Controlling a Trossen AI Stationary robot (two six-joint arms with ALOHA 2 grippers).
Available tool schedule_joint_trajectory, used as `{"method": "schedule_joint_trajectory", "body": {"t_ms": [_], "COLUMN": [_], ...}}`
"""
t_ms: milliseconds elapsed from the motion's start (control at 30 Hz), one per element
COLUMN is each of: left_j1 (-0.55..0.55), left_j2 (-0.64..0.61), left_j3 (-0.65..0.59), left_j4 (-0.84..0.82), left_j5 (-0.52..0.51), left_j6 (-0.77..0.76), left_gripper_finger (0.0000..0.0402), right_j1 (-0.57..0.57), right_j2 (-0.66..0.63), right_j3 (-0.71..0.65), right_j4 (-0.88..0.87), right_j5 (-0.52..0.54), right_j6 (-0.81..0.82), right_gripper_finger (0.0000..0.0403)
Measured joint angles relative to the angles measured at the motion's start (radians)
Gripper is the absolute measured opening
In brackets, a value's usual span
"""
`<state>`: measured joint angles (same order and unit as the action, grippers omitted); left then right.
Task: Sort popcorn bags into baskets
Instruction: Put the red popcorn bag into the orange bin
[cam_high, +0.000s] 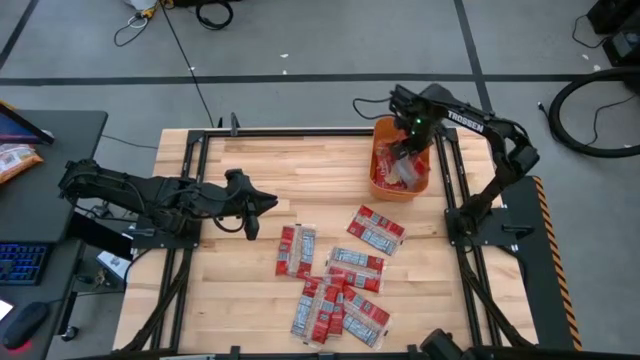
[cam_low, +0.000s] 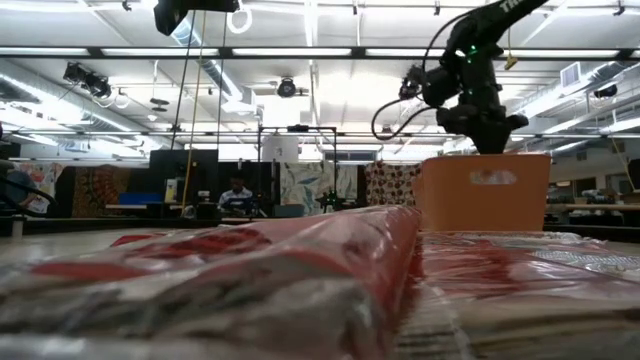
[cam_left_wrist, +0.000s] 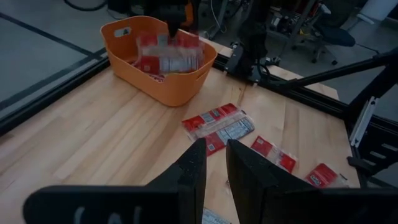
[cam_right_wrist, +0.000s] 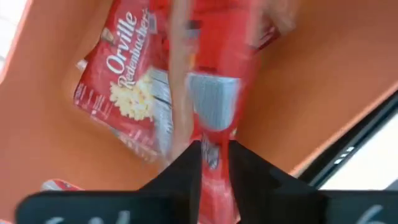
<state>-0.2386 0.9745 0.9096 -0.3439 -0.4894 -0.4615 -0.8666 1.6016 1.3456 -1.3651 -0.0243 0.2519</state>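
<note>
2 black jointed arms (cam_high: 150, 195); white TROSSEN lettering, green LED.

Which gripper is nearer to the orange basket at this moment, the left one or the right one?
The right gripper: it hangs directly over the orange basket. The left gripper waits over the table's left side, well away from it.

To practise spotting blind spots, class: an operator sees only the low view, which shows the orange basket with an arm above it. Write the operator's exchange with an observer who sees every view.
Operator: Is anything in the basket yet?
Observer: Yes, red popcorn packets lie inside the basket.
Operator: What is the right gripper doing?
Observer: The right gripper points down into the basket, with a blurred packet at its tip.
Operator: And the left arm?
Observer: The left gripper hovers over the table, left of the loose packets, fingers slightly apart and empty.
</note>
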Motion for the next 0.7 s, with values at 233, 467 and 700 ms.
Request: {"method": "schedule_joint_trajectory", "body": {"t_ms": [233,467,700], "left_j1": [0.0,0.0,0.005], "left_j2": [0.0,0.0,0.012], "left_j3": [0.0,0.0,0.0], "left_j4": [0.0,0.0,0.002], "left_j5": [-0.061,-0.107,-0.196], "left_j6": [0.002,0.002,0.029], "left_gripper_finger": [0.0066,0.0066,0.0066], "right_j1": [-0.007,0.031,0.17], "right_j2": [-0.047,-0.145,-0.263], "right_j3": [0.041,0.152,0.164], "right_j4": [-0.006,0.049,0.211], "right_j5": [0.002,0.017,-0.03], "right_j6": [-0.01,-0.029,-0.02], "right_gripper_finger": [0.015,0.0166,0.0165]}}
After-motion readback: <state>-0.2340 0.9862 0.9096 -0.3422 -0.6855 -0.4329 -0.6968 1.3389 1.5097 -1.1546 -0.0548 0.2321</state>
